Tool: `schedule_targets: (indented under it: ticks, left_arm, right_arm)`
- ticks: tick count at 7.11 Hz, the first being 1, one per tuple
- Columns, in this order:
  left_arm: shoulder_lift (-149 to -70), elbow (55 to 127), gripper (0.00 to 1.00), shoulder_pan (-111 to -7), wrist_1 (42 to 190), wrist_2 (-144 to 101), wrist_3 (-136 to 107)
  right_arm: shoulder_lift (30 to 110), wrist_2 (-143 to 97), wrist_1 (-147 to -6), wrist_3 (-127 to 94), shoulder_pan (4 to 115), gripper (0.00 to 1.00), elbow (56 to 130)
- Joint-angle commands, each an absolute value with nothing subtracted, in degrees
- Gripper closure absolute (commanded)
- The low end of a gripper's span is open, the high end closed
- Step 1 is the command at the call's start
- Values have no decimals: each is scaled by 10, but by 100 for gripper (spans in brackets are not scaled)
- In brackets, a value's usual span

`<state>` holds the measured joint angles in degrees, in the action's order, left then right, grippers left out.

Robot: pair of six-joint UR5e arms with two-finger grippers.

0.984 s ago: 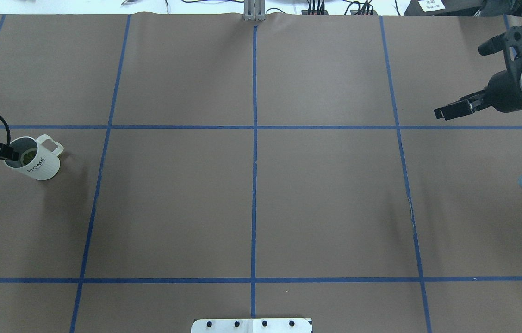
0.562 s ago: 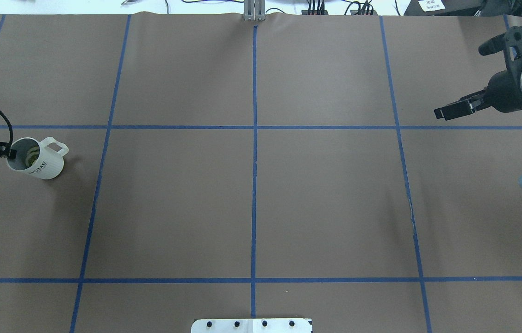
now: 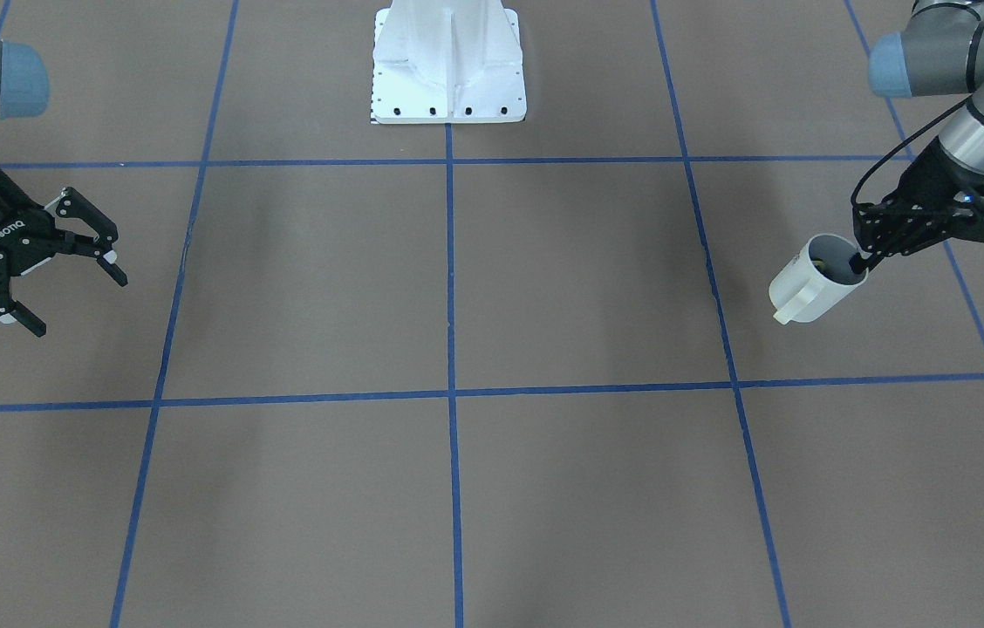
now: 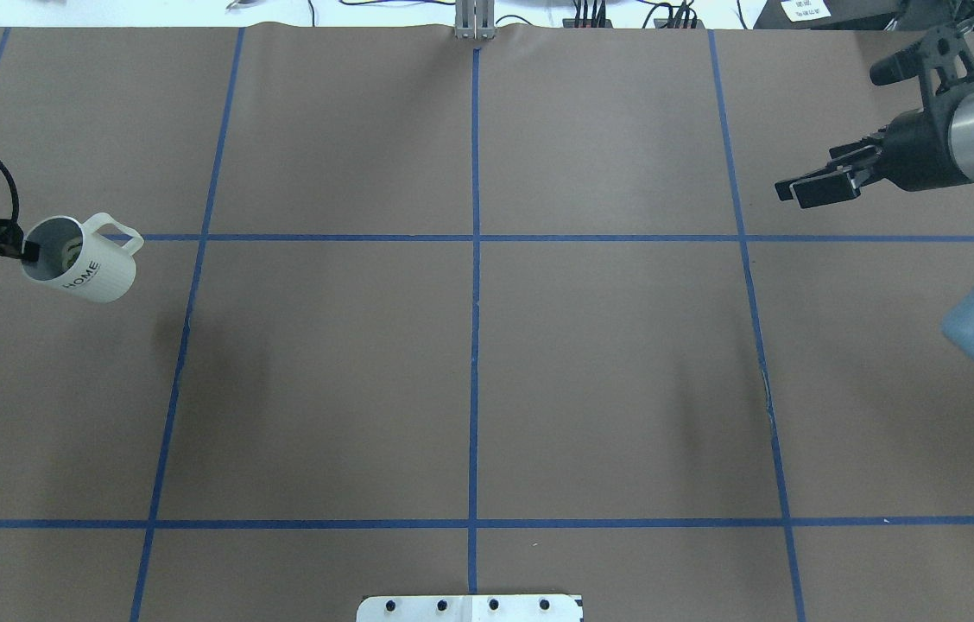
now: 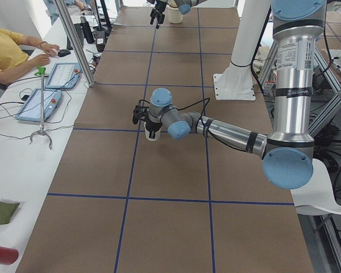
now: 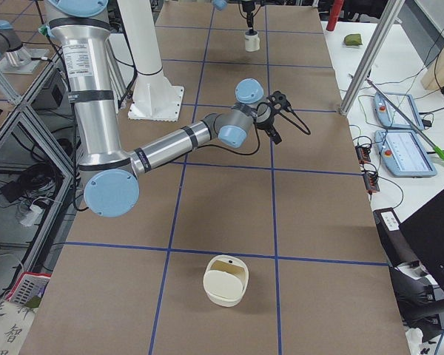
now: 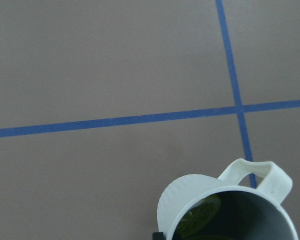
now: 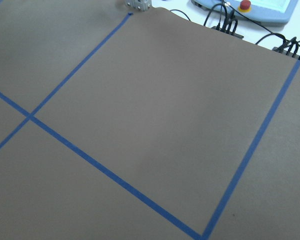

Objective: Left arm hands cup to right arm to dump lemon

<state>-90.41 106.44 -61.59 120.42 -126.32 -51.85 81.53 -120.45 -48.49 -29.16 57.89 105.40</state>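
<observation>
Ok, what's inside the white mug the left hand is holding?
A dull yellow lemon piece lies against the pale grey inner wall of the white ceramic mug. One finger of the black left hand dips inside the rim. The mug's floor is out of view.

Light was bright, even and diffuse, falling from overhead, so the brown table cover carried only soft, edgeless shadows. In the overhead view a faint dark patch lay on it near the cup, and in the front-facing view broad dim bands ran down it. The white mounting base was nearly washed out there. No hard glare showed, though the right wrist view had a pale sheen across its middle. In the left wrist view the cup's near rim was slightly soft.
</observation>
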Motion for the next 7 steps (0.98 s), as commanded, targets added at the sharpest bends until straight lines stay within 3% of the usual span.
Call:
schedule_targets:
  ticks: [1, 4, 7]
  left_arm:
    - [-1006, 1087, 100, -627, 1118, -1269, -733]
    - [-1133, 1056, 100, -621, 1100, -1269, -1051]
    - [-1235, 1007, 100, -529, 1100, -1181, -1217]
  right_arm:
    - [812, -1072, -385, -294, 501, 1, 1051]
    - [710, -878, -373, -293, 372, 1, 1049]
    - [644, -758, -374, -276, 315, 4, 1028]
